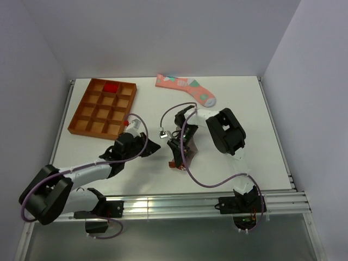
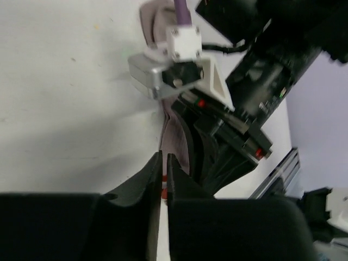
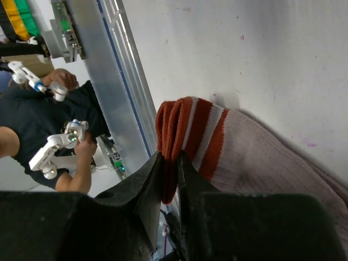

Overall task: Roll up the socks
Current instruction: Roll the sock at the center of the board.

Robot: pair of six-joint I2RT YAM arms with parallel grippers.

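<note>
Black fingers of the right gripper [image 3: 169, 159] are seen closest to the lens, pinched shut on the maroon-and-white striped cuff [image 3: 190, 125] of the grey-brown sock [image 3: 261, 163]. The folded cuff edge is caught between them, while the pale body is spread on the white desk [image 3: 244, 49]. From overhead, that sock is largely hidden beneath the right gripper near the middle of the desk, with its reddish cuff and part of its body shown. Just to its left, the left gripper [image 2: 164, 157] is held low over the desk. Its fingers are drawn all but together, with only a thin slit left; whether anything is pinched there cannot be told. At the far edge, the salmon-pink sock [image 1: 185, 87] is laid flat, its toe close to the right arm. The red sock [image 1: 111, 86] is lodged in the far row of the brown divider tray [image 1: 76, 118], second compartment from the left.
</note>
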